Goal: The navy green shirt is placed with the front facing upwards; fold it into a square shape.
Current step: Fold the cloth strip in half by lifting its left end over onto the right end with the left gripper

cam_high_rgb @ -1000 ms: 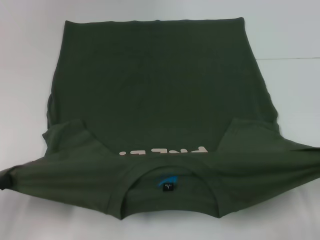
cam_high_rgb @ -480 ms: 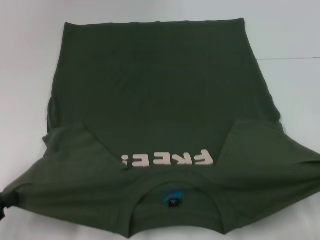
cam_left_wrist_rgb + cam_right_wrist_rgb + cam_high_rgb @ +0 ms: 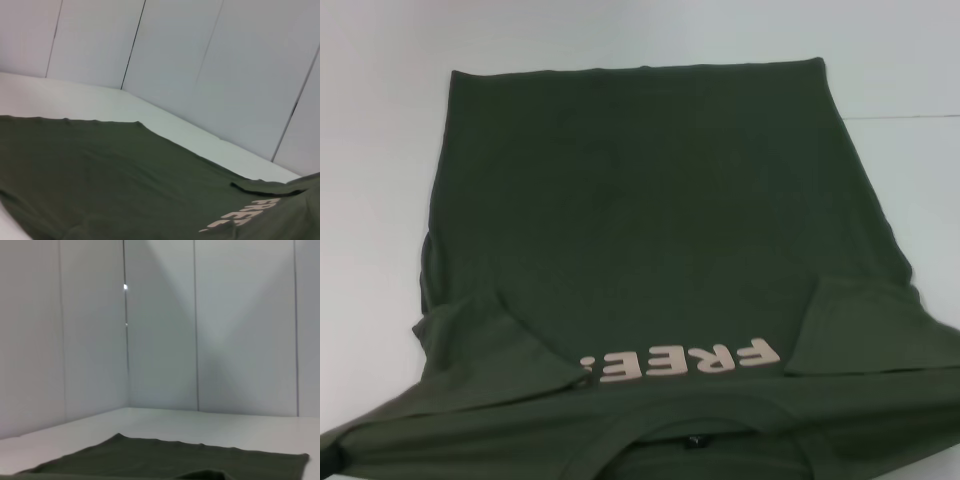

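The navy green shirt (image 3: 640, 220) lies front up on the white table (image 3: 370, 150), hem at the far side and collar toward me. Cream "FREE!" lettering (image 3: 680, 362) shows upside down near the collar. The small neck label (image 3: 692, 441) sits at the bottom edge. Both sleeves are folded in over the chest. The shoulder line is stretched taut sideways. Its left end gathers to a point at my left gripper (image 3: 326, 460), a dark sliver at the bottom left corner, shut on the cloth. The right end runs off the right edge, and my right gripper is out of view. The shirt also shows in the left wrist view (image 3: 100, 175) and the right wrist view (image 3: 175, 457).
Bare white table surrounds the shirt on the left, far and right sides (image 3: 910, 60). A thin seam line crosses the table at the right (image 3: 910, 117). Pale panelled walls (image 3: 200, 60) stand behind the table.
The collar end of the shirt has been drawn toward me and lower in the head view. The "FREE!" lettering is now fully uncovered, and the neck label has slid to the bottom edge.
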Robot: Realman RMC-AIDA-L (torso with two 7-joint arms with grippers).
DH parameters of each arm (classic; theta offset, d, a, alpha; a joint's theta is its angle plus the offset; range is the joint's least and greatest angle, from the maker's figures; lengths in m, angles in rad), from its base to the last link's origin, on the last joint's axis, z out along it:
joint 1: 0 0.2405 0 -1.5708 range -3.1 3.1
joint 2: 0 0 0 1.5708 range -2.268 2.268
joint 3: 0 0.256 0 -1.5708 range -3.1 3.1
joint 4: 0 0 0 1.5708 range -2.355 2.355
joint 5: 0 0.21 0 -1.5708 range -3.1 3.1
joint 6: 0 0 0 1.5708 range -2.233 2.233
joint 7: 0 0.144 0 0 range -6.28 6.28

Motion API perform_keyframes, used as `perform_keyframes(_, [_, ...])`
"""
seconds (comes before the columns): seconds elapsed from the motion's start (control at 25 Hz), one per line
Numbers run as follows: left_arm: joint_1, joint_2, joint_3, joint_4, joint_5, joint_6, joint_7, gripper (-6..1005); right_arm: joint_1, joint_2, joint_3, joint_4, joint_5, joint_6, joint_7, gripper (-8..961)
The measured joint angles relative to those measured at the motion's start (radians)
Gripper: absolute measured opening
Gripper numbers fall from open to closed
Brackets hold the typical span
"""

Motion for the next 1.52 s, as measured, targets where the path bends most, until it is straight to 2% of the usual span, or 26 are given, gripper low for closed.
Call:
perform_keyframes(0.16, [0.006,-0.001,0.01,0.005,0.004,0.002,0.001,33,0.01,0.0,0.013,0.0,-0.002,0.022,0.002,34])
perform_keyframes(0.52, [-0.022,-0.012,0.04,-0.012,-0.011,-0.006,0.004,33,0.104,0.001,-0.006,0.076,-0.06,0.153,0.008,35])
perform_keyframes(1.04, [-0.082,-0.012,0.031,-0.067,-0.095,-0.041,-0.003,34,0.217,-0.012,-0.003,0.082,-0.067,0.189,0.043,35])
perform_keyframes(1.32, [-0.118,-0.006,0.03,-0.098,-0.155,-0.139,-0.034,34,0.263,-0.02,0.004,0.073,-0.029,0.276,0.142,35])
perform_keyframes(1.52, [-0.16,-0.003,0.032,-0.142,-0.204,-0.266,-0.062,34,0.281,-0.026,-0.001,0.067,-0.002,0.343,0.192,34])
